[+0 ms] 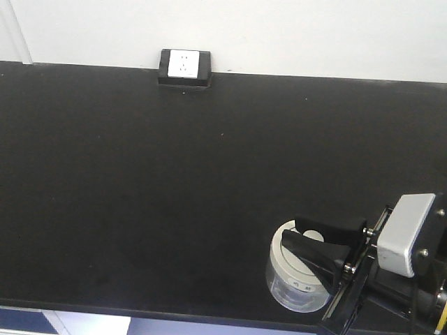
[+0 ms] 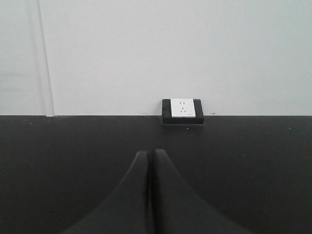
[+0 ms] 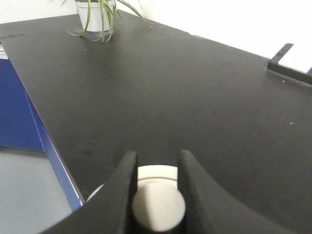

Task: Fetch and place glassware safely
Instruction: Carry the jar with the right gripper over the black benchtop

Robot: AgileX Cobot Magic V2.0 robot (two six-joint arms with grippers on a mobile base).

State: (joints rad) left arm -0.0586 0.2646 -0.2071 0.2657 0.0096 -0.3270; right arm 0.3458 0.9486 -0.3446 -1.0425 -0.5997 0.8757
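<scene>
The glassware [image 1: 297, 280], a squat clear jar with a cream-white lid, stands on the black table [image 1: 140, 174] near its front edge at the right. My right gripper [image 1: 299, 239] reaches over it from the right. In the right wrist view the right gripper [image 3: 157, 158] is shut on the lid's round knob [image 3: 158, 207], both fingers pressing its sides, with the lid [image 3: 156, 172] showing beyond. The glass body is hidden there. My left gripper [image 2: 151, 152] is shut with nothing in it, low over bare tabletop; it is out of the front view.
A black box with a white socket face [image 1: 184, 68] sits against the back wall, straight ahead of the left gripper [image 2: 183, 111]. A potted plant [image 3: 97, 14] stands at the table's far end. A blue cabinet [image 3: 19, 112] lies below the table edge beside the jar.
</scene>
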